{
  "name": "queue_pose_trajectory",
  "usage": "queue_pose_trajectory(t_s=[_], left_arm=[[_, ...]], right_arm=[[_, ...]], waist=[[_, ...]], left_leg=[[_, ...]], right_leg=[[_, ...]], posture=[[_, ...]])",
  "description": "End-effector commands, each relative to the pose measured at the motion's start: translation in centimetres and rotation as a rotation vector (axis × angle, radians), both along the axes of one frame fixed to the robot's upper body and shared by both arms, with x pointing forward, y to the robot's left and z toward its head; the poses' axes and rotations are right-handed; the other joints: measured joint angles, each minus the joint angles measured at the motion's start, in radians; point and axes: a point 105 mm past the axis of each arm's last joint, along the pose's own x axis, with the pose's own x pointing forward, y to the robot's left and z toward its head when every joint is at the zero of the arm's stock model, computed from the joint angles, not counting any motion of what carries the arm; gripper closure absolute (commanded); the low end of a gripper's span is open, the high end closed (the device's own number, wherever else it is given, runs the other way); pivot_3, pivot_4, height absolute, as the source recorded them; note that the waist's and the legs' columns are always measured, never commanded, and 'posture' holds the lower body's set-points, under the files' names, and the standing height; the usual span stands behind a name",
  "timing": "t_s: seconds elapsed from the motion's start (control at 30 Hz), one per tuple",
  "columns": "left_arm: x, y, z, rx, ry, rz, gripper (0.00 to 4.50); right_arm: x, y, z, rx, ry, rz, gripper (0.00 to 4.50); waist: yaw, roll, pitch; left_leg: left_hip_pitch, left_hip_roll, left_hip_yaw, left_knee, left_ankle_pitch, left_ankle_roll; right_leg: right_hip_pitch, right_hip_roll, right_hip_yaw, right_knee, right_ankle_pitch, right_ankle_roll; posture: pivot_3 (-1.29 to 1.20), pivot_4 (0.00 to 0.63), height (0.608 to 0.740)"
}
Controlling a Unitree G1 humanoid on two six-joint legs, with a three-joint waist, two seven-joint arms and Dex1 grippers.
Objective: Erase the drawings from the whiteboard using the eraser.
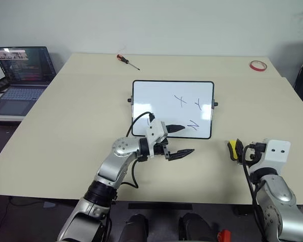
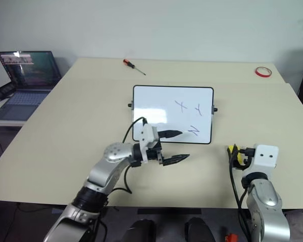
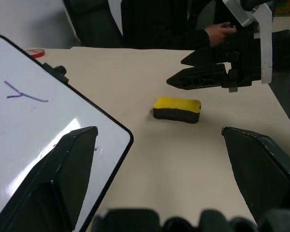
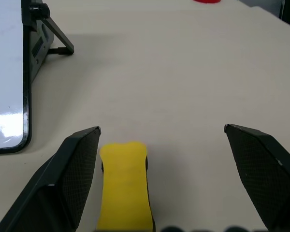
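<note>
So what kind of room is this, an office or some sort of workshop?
Most likely an office or lab test space. A plain beige table carries a small whiteboard, a screwdriver and a red tape ring, and an open laptop sits on a side desk.

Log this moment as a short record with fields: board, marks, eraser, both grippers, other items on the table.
whiteboard: propped near the table's middle, black frame
drawings: blue scribbles on its right half, not yet wiped
eraser: yellow, dark underside, lying on the table right of the board, not gripped
left gripper: open, pointing right at the board's lower edge, empty
right gripper: open, just above the eraser, empty
screwdriver: far edge, left of centre
red tape ring: far right corner
</note>
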Motion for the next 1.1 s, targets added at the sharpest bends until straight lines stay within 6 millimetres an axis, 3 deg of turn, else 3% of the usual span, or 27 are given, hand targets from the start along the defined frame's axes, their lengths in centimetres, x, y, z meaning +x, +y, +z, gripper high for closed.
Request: queue_pose_trajectory(t_s=[0.03, 0.7, 1.1], left_arm=[[0.1, -0.9, 0.8, 0.011, -0.06, -0.037, 0.0], [-0.4, -0.7, 0.0, 0.052, -0.073, -0.041, 0.0], [-0.3, -0.5, -0.2, 0.058, -0.075, -0.028, 0.0]], right_arm=[[0.1, -0.2, 0.2, 0.055, 0.0, -0.02, 0.03], [0.6, 2.0, -1.5, 0.115, 0.106, 0.079, 0.03], [1.0, 2.0, -1.9, 0.11, 0.122, 0.077, 0.03]], waist=[[-0.001, 0.0, 0.0], [-0.001, 0.0, 0.0], [-0.001, 0.0, 0.0]], left_leg=[[0.0, 0.0, 0.0, 0.0, 0.0, 0.0], [0.0, 0.001, 0.0, 0.0, 0.0, 0.0], [-0.001, 0.001, 0.0, 0.0, 0.0, 0.0]], right_leg=[[0.0, 0.0, 0.0, 0.0, 0.0, 0.0], [-0.001, 0.0, 0.0, 0.0, 0.0, 0.0], [-0.001, 0.0, 0.0, 0.0, 0.0, 0.0]], posture=[[0.0, 0.15, 0.74], [0.0, 0.15, 0.74], [0.0, 0.15, 0.74]])
